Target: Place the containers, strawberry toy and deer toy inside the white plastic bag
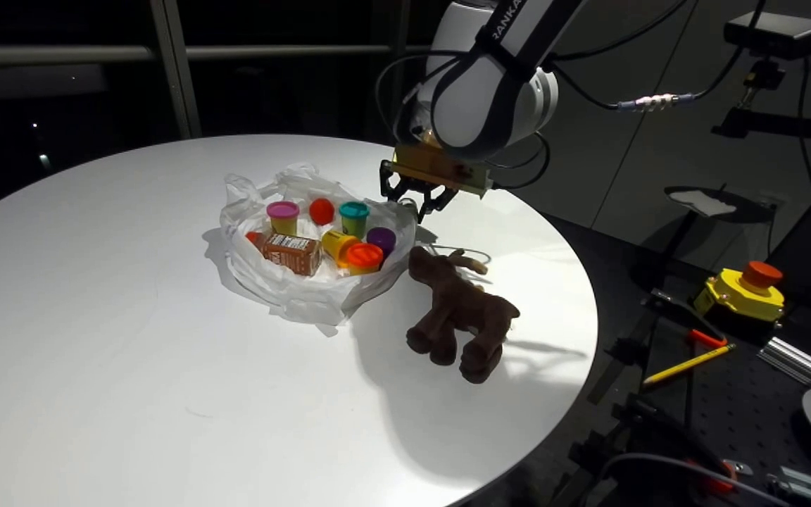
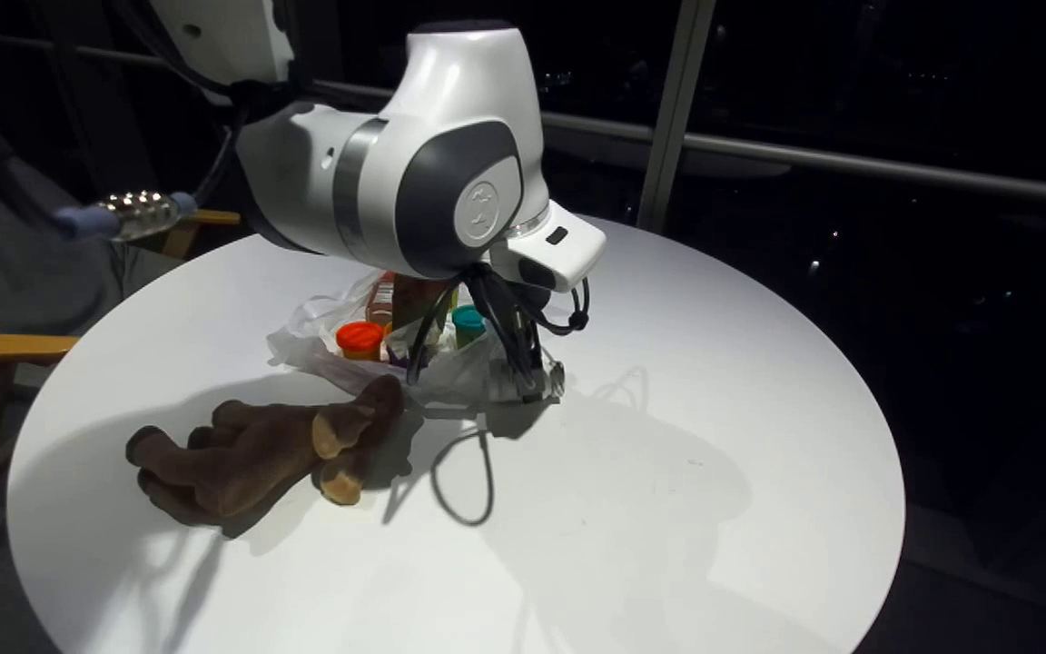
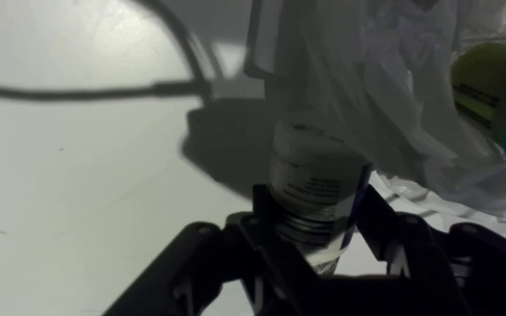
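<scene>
My gripper [image 3: 314,195] is shut on a white labelled bottle [image 3: 305,171] lying on the table, a finger against each side. It lies right beside the white plastic bag [image 1: 286,299], whose folds hang over part of it in the wrist view. Inside the spread bag sit the containers: a pink-lidded tub [image 1: 284,220], a teal-lidded tub [image 1: 354,220], a yellow one [image 1: 337,246], an orange-lidded one [image 1: 365,258] and a purple one [image 1: 381,241]. The red strawberry toy [image 1: 321,211] is among them. Outside the bag, the brown deer toy [image 1: 465,303] rests on the table.
A brown sauce bottle [image 1: 293,253] also lies in the bag. The round white table [image 1: 166,394] has its edge not far beyond the deer toy. In an exterior view the arm [image 2: 450,173] hides part of the bag. A wooden chair [image 2: 5,345] stands behind the table.
</scene>
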`<state>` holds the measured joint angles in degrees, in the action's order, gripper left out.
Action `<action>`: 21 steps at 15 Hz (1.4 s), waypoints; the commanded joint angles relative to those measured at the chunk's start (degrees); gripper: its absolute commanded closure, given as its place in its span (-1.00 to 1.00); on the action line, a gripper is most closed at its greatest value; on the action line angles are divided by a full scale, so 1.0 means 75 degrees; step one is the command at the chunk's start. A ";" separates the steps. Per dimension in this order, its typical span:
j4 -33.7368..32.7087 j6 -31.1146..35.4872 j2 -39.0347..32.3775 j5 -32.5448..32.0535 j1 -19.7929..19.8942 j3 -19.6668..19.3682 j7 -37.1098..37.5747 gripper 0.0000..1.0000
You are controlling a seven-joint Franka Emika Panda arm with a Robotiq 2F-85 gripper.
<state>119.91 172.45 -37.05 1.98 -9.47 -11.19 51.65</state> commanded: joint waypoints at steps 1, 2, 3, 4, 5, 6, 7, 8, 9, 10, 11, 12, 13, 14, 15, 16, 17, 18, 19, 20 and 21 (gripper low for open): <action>0.1032 0.0548 0.0835 0.0047 -0.1168 -0.0810 0.0018 0.47; 0.1373 0.0701 0.1101 -0.0059 -0.1763 -0.1295 0.0144 0.47; 0.1617 0.0855 0.1273 -0.1022 -0.2283 -0.1947 0.0898 0.47; 0.1495 0.0865 0.1133 -0.1831 -0.2781 -0.2553 0.1479 0.47; 0.1353 0.0686 0.1112 -0.2431 -0.3300 -0.3125 0.1889 0.47; 0.1135 0.0332 0.1100 -0.3119 -0.3899 -0.3729 0.2464 0.47; 0.0973 0.0011 0.1120 -0.3783 -0.4511 -0.4316 0.3030 0.47; 0.0896 -0.0316 0.1184 -0.4454 -0.5076 -0.4907 0.3463 0.47; 0.0744 -0.0769 0.1206 -0.5113 -0.5633 -0.5315 0.3971 0.47; 0.0614 -0.1282 0.1238 -0.5655 -0.6198 -0.5580 0.4318 0.47; 0.0485 -0.1739 0.1189 -0.5905 -0.6754 -0.5745 0.4424 0.47; 0.0336 -0.2133 0.1085 -0.6120 -0.7103 -0.5750 0.4491 0.47; 0.0080 -0.2404 0.0968 -0.6362 -0.7005 -0.5319 0.4459 0.47; -0.0140 -0.2607 0.0872 -0.6563 -0.6925 -0.4930 0.4371 0.47; -0.0393 -0.2732 0.0702 -0.6725 -0.6754 -0.4492 0.4263 0.47; -0.0631 -0.2781 0.0524 -0.6870 -0.6497 -0.4028 0.4185 0.47; -0.0902 -0.2842 0.0273 -0.6909 -0.6153 -0.3547 0.4106 0.47; -0.1122 -0.2956 0.0093 -0.7034 -0.5905 -0.3196 0.4111 0.47; -0.1386 -0.3008 -0.0159 -0.7154 -0.5574 -0.2852 0.4154 0.47; -0.1600 -0.3097 -0.0315 -0.7309 -0.5333 -0.2601 0.4246 0.47; -0.1824 -0.3164 -0.0486 -0.7508 -0.5097 -0.2399 0.4378 0.47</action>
<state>113.09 150.70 -36.37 -50.12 -53.98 -34.12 83.29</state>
